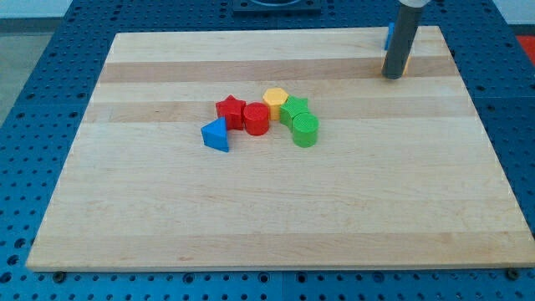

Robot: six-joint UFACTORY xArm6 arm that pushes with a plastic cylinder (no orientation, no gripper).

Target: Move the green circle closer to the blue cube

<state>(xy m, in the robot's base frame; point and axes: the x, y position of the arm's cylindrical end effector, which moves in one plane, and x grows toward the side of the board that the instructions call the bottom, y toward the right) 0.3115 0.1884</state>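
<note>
A: Where does the one camera sit?

B: Above the worktop's [276, 209] near edge, looking down at a slant toward the far edge.

A: How close?

B: Far enough back that all four corners show, with the blue pegboard [33, 125] around them. The far edge looks shorter than the near one.

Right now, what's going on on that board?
My tip sits near the view's top right, touching a mostly hidden yellow block. A blue block, mostly hidden behind the rod, is beside it. The green circle still lies in the central cluster with a green block, yellow block, red star, red cylinder and blue triangle.
</note>
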